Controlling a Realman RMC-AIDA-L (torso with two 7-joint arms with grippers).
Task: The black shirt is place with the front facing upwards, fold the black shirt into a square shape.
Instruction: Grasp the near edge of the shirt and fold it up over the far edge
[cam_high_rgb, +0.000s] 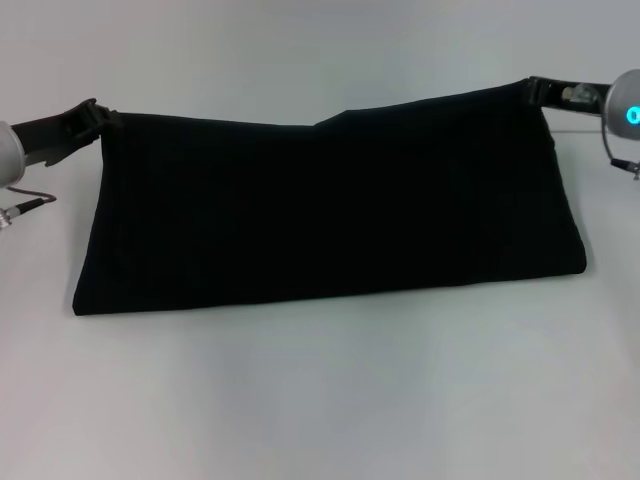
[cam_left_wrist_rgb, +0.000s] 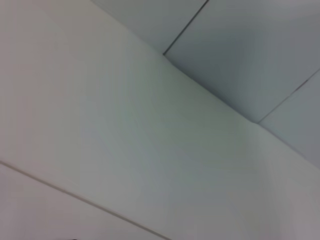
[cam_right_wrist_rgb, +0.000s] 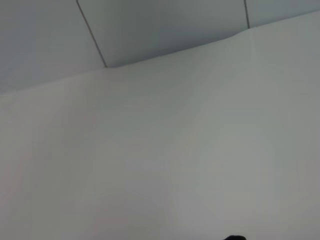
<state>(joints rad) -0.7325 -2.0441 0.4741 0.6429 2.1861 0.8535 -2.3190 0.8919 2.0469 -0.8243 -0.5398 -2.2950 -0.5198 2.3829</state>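
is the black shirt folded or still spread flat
Folded once: the black shirt is a long band, no sleeves or lettering showing. Left gripper and right gripper are at its far corners.

No readable text, label or number shows on the black shirt (cam_high_rgb: 330, 210).

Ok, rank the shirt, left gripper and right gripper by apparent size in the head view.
1. Shirt, by far the largest.
2. Left gripper and right gripper: both small and similar in size; too close to rank.
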